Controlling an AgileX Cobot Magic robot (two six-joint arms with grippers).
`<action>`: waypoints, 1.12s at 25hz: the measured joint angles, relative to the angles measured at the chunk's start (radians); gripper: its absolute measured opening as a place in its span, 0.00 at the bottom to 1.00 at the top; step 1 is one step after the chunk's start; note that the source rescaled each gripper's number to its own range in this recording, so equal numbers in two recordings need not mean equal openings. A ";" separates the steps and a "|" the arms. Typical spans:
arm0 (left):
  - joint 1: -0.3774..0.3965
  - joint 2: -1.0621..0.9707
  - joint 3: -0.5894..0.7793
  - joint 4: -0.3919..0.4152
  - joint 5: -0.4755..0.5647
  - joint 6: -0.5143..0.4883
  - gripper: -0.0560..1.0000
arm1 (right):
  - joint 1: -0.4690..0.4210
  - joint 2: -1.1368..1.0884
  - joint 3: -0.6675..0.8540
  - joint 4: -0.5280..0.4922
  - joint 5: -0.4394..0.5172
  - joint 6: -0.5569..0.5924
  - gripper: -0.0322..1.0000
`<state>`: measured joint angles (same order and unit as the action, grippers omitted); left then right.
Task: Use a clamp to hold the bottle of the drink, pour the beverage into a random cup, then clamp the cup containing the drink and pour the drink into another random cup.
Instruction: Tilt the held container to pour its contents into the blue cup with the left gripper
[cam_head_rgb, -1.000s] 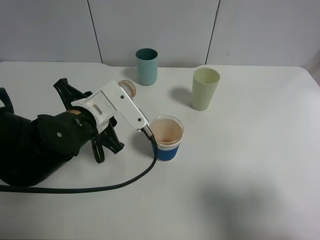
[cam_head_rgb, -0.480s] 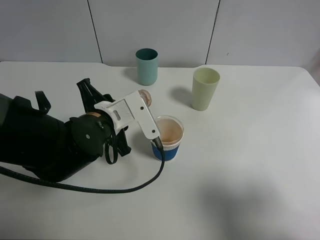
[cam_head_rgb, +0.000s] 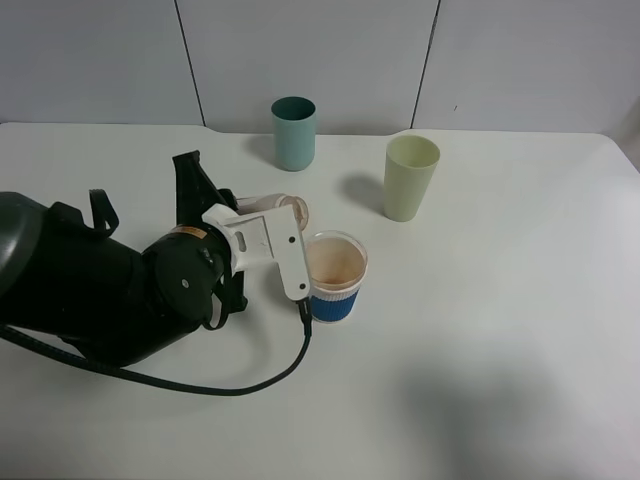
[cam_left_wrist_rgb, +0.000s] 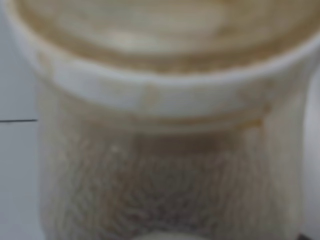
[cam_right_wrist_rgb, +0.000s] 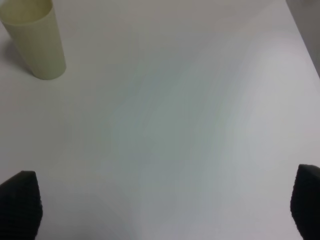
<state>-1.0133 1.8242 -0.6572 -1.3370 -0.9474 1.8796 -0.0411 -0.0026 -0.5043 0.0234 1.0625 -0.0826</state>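
Observation:
My left gripper (cam_head_rgb: 232, 208) is shut on a small pinkish bottle (cam_head_rgb: 285, 207). The bottle lies tilted, its mouth just left of and above the rim of a clear cup with a blue sleeve (cam_head_rgb: 335, 276). The cup's inside looks pinkish-brown. A blurred translucent vessel with brownish drink, apparently the held bottle (cam_left_wrist_rgb: 160, 125), fills the left wrist view, and the fingers are hidden there. A teal cup (cam_head_rgb: 294, 132) and a pale green cup (cam_head_rgb: 410, 177) stand upright further back. My right gripper (cam_right_wrist_rgb: 165, 205) is open and empty over bare table; the green cup also shows in the right wrist view (cam_right_wrist_rgb: 36, 41).
The left arm's black body (cam_head_rgb: 90, 290) and its cable (cam_head_rgb: 250, 385) cover the table's left front. The white table (cam_head_rgb: 500, 330) ends at a grey wall behind the cups.
The left arm has swung right and rotated its wrist. The bottle's mouth has moved right and down toward the blue-sleeved cup's rim. The cups have not moved.

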 joint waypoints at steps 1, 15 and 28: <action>0.000 0.000 0.000 0.000 -0.001 0.011 0.10 | 0.000 0.000 0.000 0.000 0.000 0.000 1.00; -0.024 0.002 -0.079 0.009 -0.014 0.112 0.10 | 0.000 0.000 0.000 0.000 0.000 0.000 1.00; -0.024 0.002 -0.080 0.075 -0.017 0.210 0.10 | 0.000 0.000 0.000 0.000 0.000 0.000 1.00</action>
<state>-1.0375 1.8260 -0.7371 -1.2619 -0.9647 2.0893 -0.0411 -0.0026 -0.5043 0.0234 1.0625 -0.0826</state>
